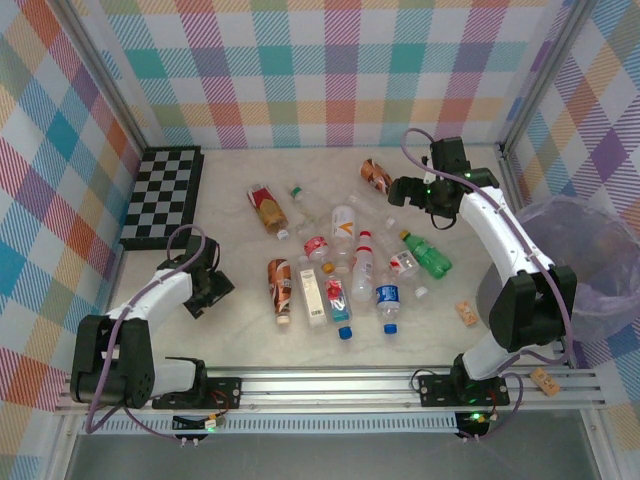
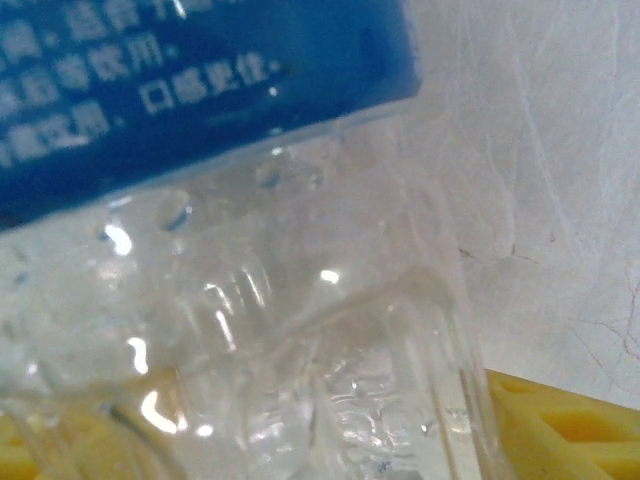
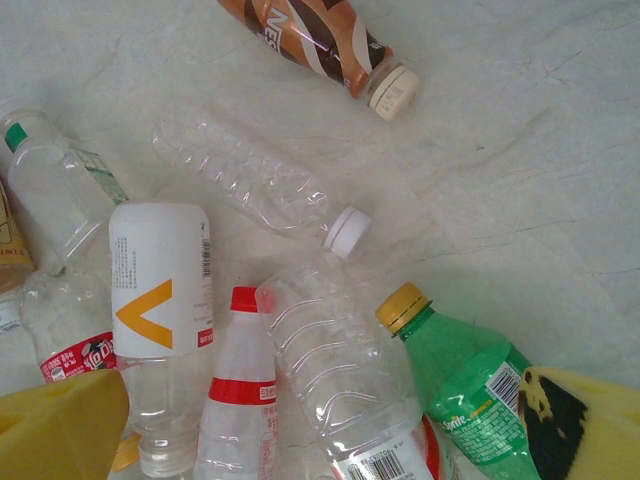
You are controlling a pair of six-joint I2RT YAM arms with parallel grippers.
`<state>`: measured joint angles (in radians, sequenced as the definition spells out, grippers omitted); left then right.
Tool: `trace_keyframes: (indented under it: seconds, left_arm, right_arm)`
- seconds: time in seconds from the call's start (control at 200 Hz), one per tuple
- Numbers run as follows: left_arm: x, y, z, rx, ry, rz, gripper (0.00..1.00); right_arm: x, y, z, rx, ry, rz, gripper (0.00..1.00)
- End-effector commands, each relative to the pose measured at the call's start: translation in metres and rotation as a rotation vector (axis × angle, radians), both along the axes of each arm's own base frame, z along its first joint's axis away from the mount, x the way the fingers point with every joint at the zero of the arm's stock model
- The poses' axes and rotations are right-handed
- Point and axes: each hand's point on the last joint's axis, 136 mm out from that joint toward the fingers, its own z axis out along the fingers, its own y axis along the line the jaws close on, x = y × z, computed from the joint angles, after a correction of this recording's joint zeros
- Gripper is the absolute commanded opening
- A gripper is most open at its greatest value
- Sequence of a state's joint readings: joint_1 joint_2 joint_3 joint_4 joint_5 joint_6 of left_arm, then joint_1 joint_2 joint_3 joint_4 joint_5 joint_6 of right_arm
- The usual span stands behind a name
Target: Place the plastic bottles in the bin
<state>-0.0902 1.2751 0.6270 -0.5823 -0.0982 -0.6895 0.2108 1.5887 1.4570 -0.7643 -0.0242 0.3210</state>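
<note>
Grey and translucent, the bin (image 1: 600,300) may or may not hold anything; I cannot tell through its purple liner. About a dozen plastic bottles (image 1: 343,222) lie scattered on the table (image 1: 250,340), well apart from the bin, so I judge most of the work is left. The right fingers (image 3: 60,425), nearer the bin, spread wide above the pile and hold nothing. The left fingers (image 2: 560,430), farthest from the bin, flank a blue-labelled bottle (image 2: 250,330). Whether they are clamped on it I cannot tell.
</note>
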Motion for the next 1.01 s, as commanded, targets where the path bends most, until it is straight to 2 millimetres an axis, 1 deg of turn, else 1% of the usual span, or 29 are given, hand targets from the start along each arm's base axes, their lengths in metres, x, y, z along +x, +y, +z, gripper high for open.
trace_keyframes:
  seconds: [0.0,0.1,0.235,0.3,0.35,0.43,0.465,0.5,0.555,0.57,0.6,0.625,0.685,0.75,0.815,0.86,0.875,0.895,0.965,1.0]
  left_arm:
    - [-0.001,0.003,0.007,0.021,-0.013,0.008,0.69]
    - [0.001,0.002,0.015,0.025,-0.028,-0.013,0.68]
    - [0.011,-0.003,0.039,0.045,-0.058,-0.071,0.66]
    - [0.017,-0.009,0.048,0.045,-0.071,-0.107,0.65]
    - [0.022,-0.016,0.053,0.040,-0.080,-0.132,0.61]
    - [0.033,-0.031,0.064,0.023,-0.113,-0.191,0.58]
    - [0.040,-0.042,0.070,0.009,-0.140,-0.236,0.58]
    - [0.049,-0.058,0.079,-0.016,-0.182,-0.295,0.58]
    - [0.064,-0.089,0.098,-0.064,-0.271,-0.422,0.58]
    - [0.067,-0.098,0.104,-0.076,-0.297,-0.455,0.58]
    - [0.073,-0.116,0.115,-0.108,-0.352,-0.519,0.57]
    - [0.077,-0.129,0.125,-0.135,-0.394,-0.562,0.57]
    - [0.083,-0.158,0.147,-0.202,-0.478,-0.664,0.57]
    - [0.085,-0.184,0.166,-0.259,-0.549,-0.758,0.56]
    - [0.085,-0.206,0.179,-0.319,-0.599,-0.828,0.56]
    - [0.081,-0.222,0.184,-0.365,-0.620,-0.876,0.56]
    - [0.084,-0.228,0.191,-0.379,-0.656,-0.890,0.56]
    - [0.083,-0.235,0.194,-0.395,-0.671,-0.907,0.56]
    - [0.080,-0.252,0.201,-0.450,-0.709,-0.939,0.56]
    - [0.080,-0.259,0.203,-0.473,-0.726,-0.947,0.56]
  right_arm:
    - [0.000,0.004,0.009,0.021,-0.019,0.026,0.99]
    - [-0.003,0.007,0.017,0.038,-0.033,0.042,1.00]
    - [-0.008,0.010,0.029,0.048,-0.057,0.078,0.99]
    - [-0.012,0.013,0.034,0.061,-0.058,0.104,1.00]
    - [-0.015,0.017,0.037,0.078,-0.057,0.123,0.99]
    - [-0.022,0.027,0.043,0.128,-0.045,0.166,0.98]
    - [-0.025,0.032,0.047,0.159,-0.040,0.189,0.97]
    - [-0.030,0.044,0.056,0.221,-0.035,0.232,0.97]
    - [-0.036,0.062,0.071,0.322,-0.026,0.295,0.97]
    - [-0.037,0.065,0.073,0.343,-0.020,0.306,0.97]
    - [-0.041,0.078,0.084,0.412,-0.009,0.352,0.96]
    - [-0.044,0.085,0.089,0.444,-0.002,0.373,0.96]
    - [-0.051,0.108,0.103,0.523,0.015,0.449,0.96]
    - [-0.057,0.133,0.115,0.575,0.024,0.530,0.96]
    - [-0.058,0.151,0.121,0.626,0.033,0.570,0.95]
    - [-0.054,0.163,0.123,0.669,0.046,0.582,0.94]
    - [-0.054,0.166,0.123,0.681,0.053,0.583,0.94]
    - [-0.051,0.170,0.123,0.695,0.061,0.583,0.94]
    - [-0.046,0.184,0.122,0.717,0.084,0.589,0.93]
    - [-0.043,0.189,0.118,0.715,0.098,0.589,0.93]
